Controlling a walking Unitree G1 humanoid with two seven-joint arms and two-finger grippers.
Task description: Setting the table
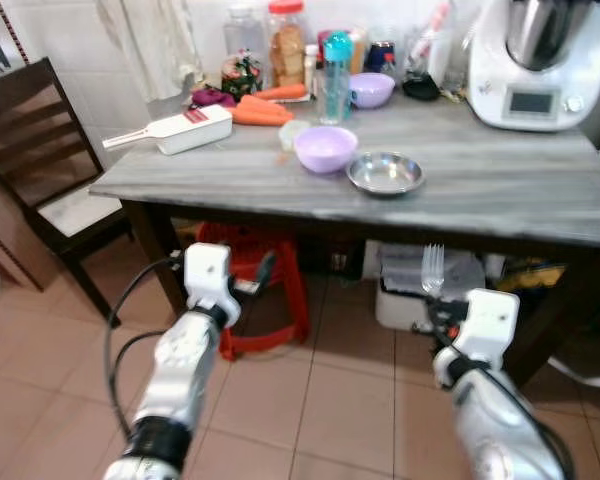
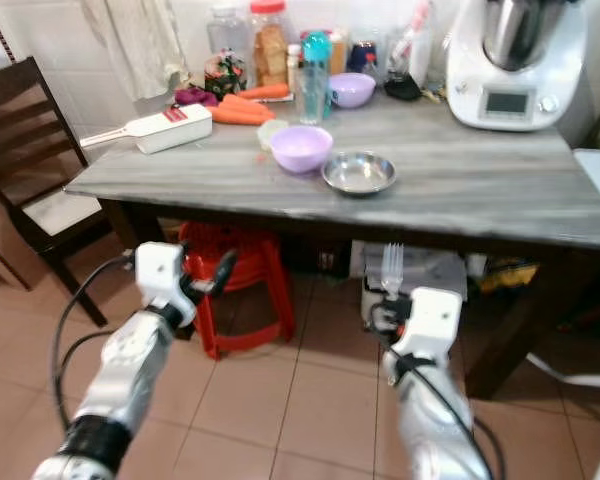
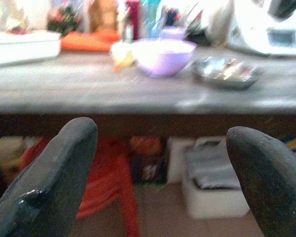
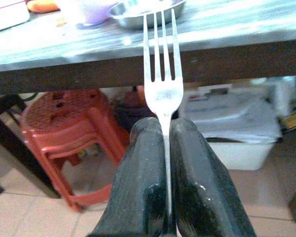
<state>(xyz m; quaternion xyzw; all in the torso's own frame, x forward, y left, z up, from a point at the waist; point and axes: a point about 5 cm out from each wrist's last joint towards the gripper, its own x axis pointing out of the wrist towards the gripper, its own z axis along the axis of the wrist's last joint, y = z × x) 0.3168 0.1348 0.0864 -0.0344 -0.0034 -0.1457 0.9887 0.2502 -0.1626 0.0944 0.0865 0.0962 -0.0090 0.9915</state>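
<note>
In front of the front edge of the grey wood-grain table (image 1: 500,190), the right gripper (image 4: 166,143) pinches a slim silver metal fork (image 4: 160,74) about level, tines forward. The left gripper (image 3: 163,163) is raised beside it, black fingers spread, facing a glossy lilac bowl (image 1: 326,148) and shallow steel dish (image 1: 385,173).

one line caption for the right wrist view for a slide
Right gripper holds a fork level before the table.

Silver fork (image 4: 161,74) about level, 4 tines forward, handle clamped in right pincer (image 4: 166,148), in front of table edge (image 4: 138,64)
</note>
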